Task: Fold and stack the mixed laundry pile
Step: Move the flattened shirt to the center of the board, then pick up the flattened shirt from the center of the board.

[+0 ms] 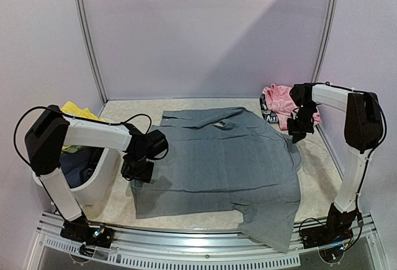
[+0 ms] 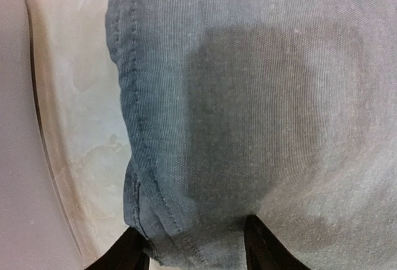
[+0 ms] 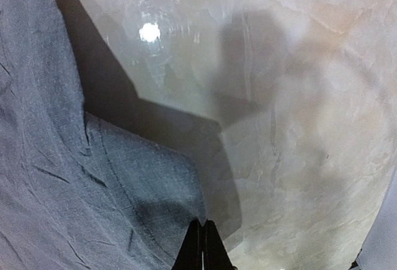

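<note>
the grey shirt [image 1: 220, 164] lies spread for folding; left hand [image 2: 195, 251] is half open at its nine-o'clock hem, right hand [image 3: 201, 245] closed, empty; next, lift that edge toward three o'clock.

Grey shirt [image 1: 217, 164]: woven cloth, matt, fine visible weave, lightly creased; double-stitched seam along its edge in the left wrist view [image 2: 139, 133]. Pink piece [image 1: 282, 103]: soft cloth, rumpled, slight sheen. Yellow garment [image 1: 77, 111]: matt cloth. Table [image 1: 322, 183]: pale marbled surface, smooth and glossy, a bright lamp glint on it in the right wrist view [image 3: 149, 32]. White tub [image 1: 102, 180]: smooth plastic, satin finish. Arm shells: glossy white plastic links with matt black joints. Right gripper [image 3: 201, 245] fingers: matt black. Front rail [image 1: 186, 245]: ribbed bare metal, dull shine.
</note>
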